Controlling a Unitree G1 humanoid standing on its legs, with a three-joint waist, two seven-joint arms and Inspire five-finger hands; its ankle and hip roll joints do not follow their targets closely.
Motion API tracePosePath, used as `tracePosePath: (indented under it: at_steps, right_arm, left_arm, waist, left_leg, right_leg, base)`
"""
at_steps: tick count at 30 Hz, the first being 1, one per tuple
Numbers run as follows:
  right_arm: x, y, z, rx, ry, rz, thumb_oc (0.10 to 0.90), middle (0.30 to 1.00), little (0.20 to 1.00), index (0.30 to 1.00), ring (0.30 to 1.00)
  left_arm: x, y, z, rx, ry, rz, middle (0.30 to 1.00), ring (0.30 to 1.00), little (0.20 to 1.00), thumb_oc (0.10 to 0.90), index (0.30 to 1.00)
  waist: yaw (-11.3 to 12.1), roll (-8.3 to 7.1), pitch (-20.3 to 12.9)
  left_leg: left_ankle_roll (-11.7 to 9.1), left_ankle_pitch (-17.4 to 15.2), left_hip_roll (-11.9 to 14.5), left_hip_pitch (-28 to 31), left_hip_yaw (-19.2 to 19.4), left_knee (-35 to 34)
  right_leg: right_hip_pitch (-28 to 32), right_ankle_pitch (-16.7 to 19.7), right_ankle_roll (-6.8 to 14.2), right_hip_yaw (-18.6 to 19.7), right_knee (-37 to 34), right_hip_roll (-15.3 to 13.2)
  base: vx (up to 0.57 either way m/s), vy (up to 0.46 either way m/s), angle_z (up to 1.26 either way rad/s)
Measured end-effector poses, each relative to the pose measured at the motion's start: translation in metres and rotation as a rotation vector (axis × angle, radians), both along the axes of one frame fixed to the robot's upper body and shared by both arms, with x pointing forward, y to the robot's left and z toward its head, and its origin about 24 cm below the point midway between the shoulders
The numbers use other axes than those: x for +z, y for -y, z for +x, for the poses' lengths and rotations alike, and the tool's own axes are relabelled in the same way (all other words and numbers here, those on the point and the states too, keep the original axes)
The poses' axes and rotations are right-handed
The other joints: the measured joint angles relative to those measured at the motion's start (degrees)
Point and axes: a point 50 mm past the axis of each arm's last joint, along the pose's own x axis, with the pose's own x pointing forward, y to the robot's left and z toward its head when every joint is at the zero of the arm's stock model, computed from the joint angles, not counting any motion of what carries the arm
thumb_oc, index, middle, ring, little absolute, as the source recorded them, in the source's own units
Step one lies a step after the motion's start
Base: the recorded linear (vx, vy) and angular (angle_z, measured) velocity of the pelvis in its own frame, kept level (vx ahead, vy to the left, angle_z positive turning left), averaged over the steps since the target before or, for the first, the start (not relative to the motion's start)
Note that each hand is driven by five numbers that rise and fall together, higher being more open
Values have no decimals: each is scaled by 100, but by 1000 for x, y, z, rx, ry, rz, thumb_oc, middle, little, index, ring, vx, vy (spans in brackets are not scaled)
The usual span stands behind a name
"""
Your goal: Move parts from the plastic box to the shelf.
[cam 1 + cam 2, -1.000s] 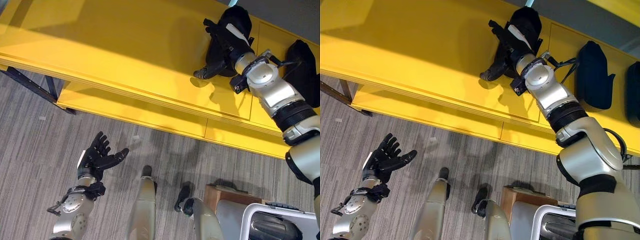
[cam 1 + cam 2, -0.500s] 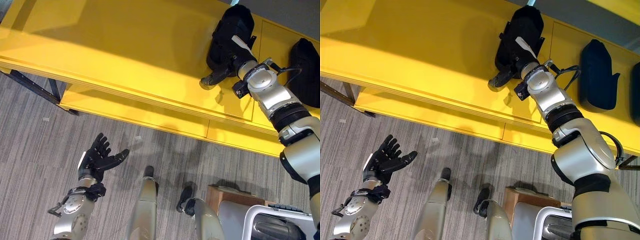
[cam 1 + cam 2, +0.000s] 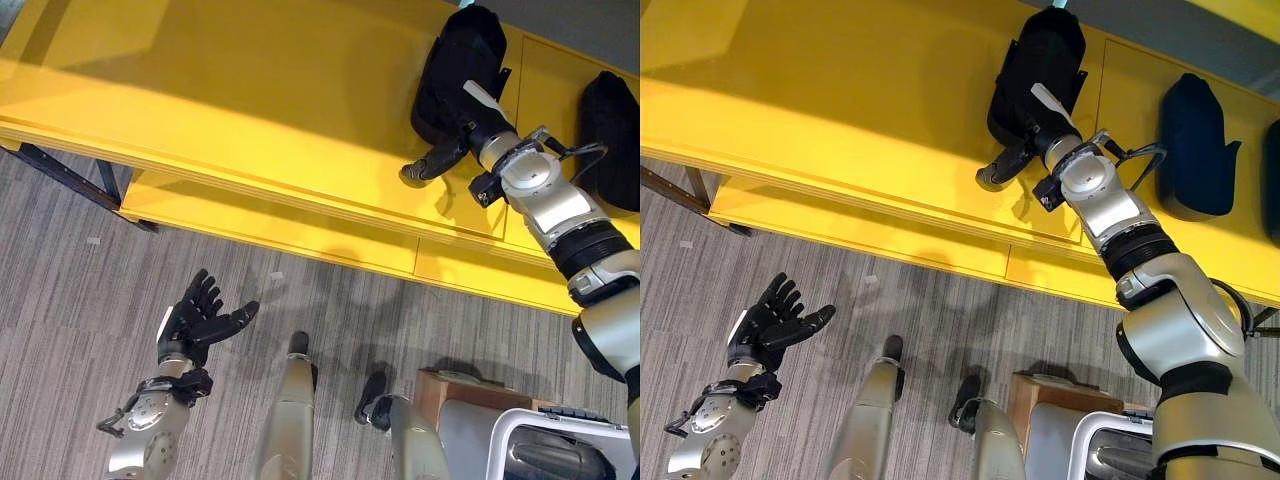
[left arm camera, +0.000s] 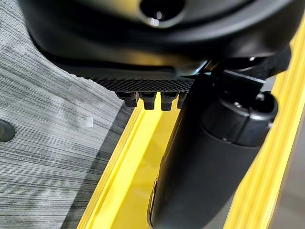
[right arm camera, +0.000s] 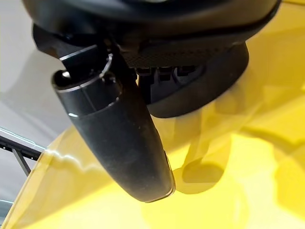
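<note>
A black moulded part (image 3: 462, 55) lies on the top board of the yellow shelf (image 3: 250, 90), near its back. My right hand (image 3: 468, 118) rests just in front of the part. It is open, its thumb (image 3: 425, 165) sticks out toward the shelf's front, and its fingers reach the part's near edge. The right wrist view has the thumb (image 5: 121, 138) straight over the yellow board, with the dark part (image 5: 214, 81) past the fingers. Over the carpet at the lower left, my left hand (image 3: 195, 320) hangs open, palm facing inward and holding nothing.
More black parts (image 3: 1195, 140) lie on the shelf to the right. A white plastic box (image 3: 515, 425) with a dark part (image 3: 555, 455) inside stands at the lower right, beside a brown box (image 3: 450, 388). A lower yellow board (image 3: 260, 225) juts out toward me.
My right hand has slid back off the black part toward the shelf's front, and the part stays lying on the shelf. The left hand has stayed in place.
</note>
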Motion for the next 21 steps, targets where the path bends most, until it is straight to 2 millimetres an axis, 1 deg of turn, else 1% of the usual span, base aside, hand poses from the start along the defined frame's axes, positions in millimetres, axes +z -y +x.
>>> tracePosePath:
  at_steps: [9,14,21]
  right_arm:
    - [-11,4,-3,10,-13,23,900,1000,1000,1000,1000]
    - [-15,7,-8,45,-29,-4,900,1000,1000,1000,1000]
    - [-19,18,-14,58,-47,-36,900,1000,1000,1000,1000]
  left_arm:
    - [-1,0,-1,-11,-3,-1,1000,1000,1000,900,1000]
    - [-2,0,-2,-12,-8,-1,1000,1000,1000,900,1000]
    - [-3,1,-4,-20,-11,-3,1000,1000,1000,900,1000]
  waist:
    - [-7,6,1]
    - [-22,6,1]
    - [-22,6,1]
  left_leg:
    - [16,-10,-1,9,51,21]
    - [24,-17,-3,8,53,29]
    - [40,-41,-8,-5,53,71]
  right_leg:
    - [-26,-2,2,51,46,-20]
    - [-27,-19,-21,56,79,-25]
    - [-27,-31,-24,57,102,-32]
  base:
    - [1,3,-1]
    - [0,0,0]
    - [0,0,0]
